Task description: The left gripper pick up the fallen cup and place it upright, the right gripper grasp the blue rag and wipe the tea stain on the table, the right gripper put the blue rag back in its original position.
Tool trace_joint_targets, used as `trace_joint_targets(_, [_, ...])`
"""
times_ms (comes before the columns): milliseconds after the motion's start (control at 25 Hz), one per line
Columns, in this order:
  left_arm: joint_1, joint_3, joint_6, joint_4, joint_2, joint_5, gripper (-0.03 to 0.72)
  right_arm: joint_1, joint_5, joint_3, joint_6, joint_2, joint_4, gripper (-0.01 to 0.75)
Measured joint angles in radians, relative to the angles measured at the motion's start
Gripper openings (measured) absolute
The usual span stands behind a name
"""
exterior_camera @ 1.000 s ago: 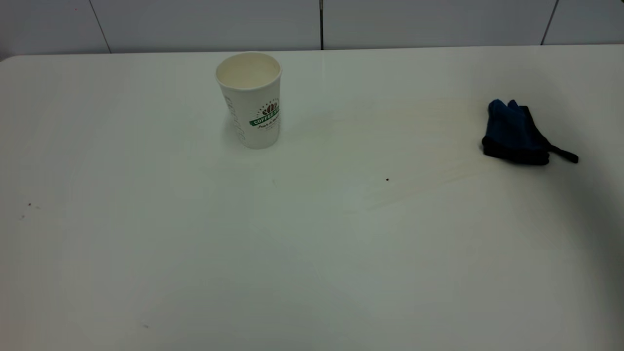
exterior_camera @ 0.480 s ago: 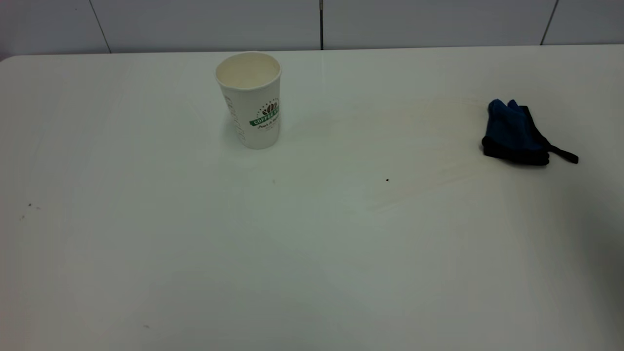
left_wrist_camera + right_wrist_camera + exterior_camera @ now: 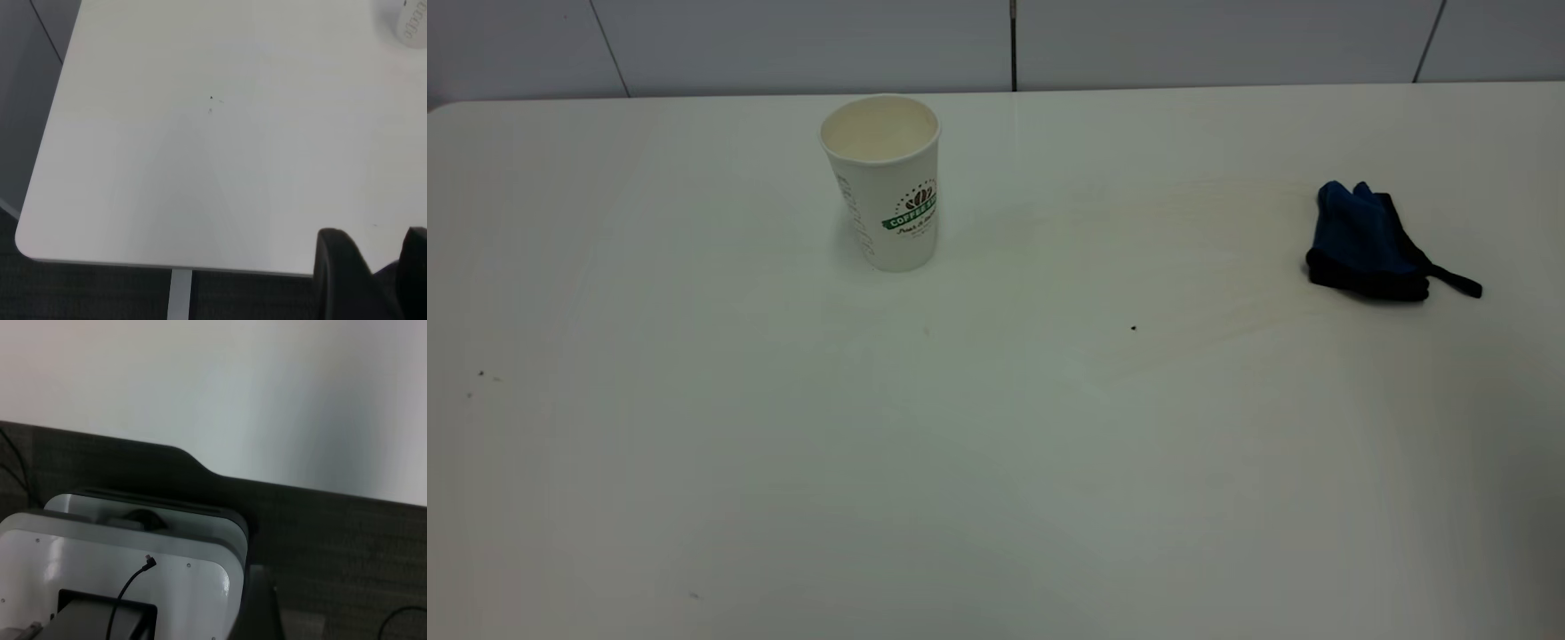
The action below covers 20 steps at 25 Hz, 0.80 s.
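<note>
The white cup [image 3: 882, 182] with the green COFFEE logo stands upright on the table [image 3: 783, 462] at the back left; its base also shows in the left wrist view [image 3: 411, 25]. The blue rag [image 3: 1362, 244] lies bunched at the right, its black strap tail pointing right. No roundish tea stain shows, only faint tan smears [image 3: 1218, 267] between cup and rag. My left gripper [image 3: 377, 267] is open and empty above the table's near left edge, far from the cup. My right gripper is out of view; its wrist view shows the table's edge [image 3: 200, 463] and what lies below it.
A tiny black speck [image 3: 1134, 328] lies mid-table and small specks [image 3: 480, 374] lie at the left. A white base unit [image 3: 127, 567] with a black cable sits below the table's edge. A tiled wall [image 3: 996, 40] stands behind the table.
The dark shadow over the table's right side has shrunk away toward the right edge. The cup and the rag have not moved.
</note>
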Motion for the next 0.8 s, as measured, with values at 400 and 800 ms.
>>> trace_joint_targets(400, [0.000,0.000,0.000,0.000,0.000,0.000,0.241,0.000,0.014,0.182,0.047,-0.602,-0.034,0.688])
trace_joint_targets(800, [0.000,0.000,0.000,0.000,0.000,0.000,0.241,0.000,0.014,0.223,0.101,-0.868,-0.083,0.672])
